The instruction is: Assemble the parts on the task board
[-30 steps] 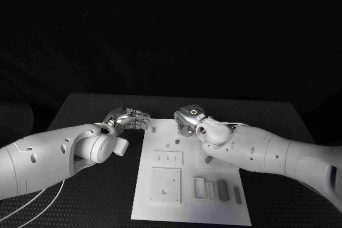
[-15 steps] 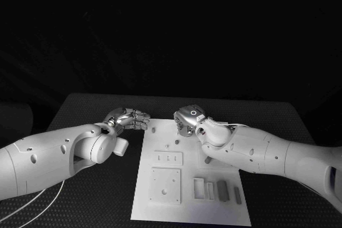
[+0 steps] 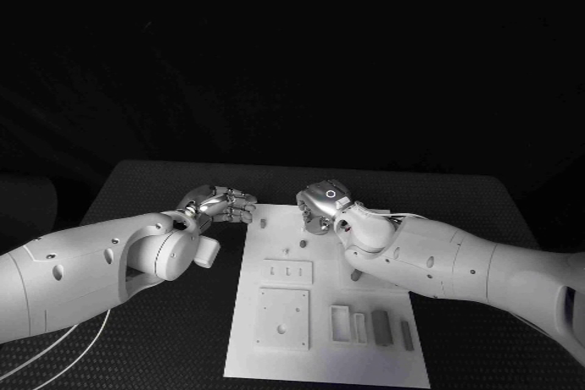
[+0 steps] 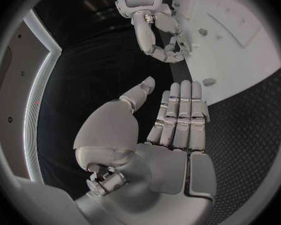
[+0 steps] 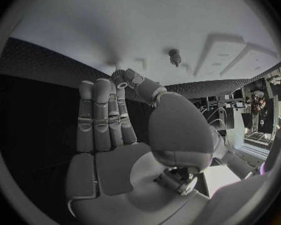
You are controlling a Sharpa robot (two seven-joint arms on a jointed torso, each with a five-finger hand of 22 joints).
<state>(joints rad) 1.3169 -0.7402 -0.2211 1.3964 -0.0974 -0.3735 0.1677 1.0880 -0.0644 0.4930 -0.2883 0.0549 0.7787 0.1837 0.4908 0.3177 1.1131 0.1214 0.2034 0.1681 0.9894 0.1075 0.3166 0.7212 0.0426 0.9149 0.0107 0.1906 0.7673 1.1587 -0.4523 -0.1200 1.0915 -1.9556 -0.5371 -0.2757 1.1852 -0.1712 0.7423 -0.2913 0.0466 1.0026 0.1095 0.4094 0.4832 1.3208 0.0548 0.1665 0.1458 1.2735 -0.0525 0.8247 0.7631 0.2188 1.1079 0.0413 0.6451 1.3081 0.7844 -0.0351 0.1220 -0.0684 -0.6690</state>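
The black table (image 3: 159,183) is carrying the white task board (image 3: 275,356), which is lying in the middle of it and running from the near edge toward the far edge.

My right arm (image 3: 475,267) is crossing the board's right edge, and my right hand (image 3: 319,205) is resting on the board's far end. In the right wrist view its fingers (image 5: 100,115) are lying straight and side by side with the thumb bent toward them, and I cannot tell whether anything is pinched there.

My left arm (image 3: 85,267) is lying over the table's left side. My left hand (image 3: 220,205) is sitting just beside the board's far left corner, released, its fingers (image 4: 181,115) extended together and grasping nothing.

Near the board's near right corner, 4 rectangular parts (image 3: 369,324) are lying side by side in a row. A small peg (image 5: 174,56) is standing upright near the board's far end.
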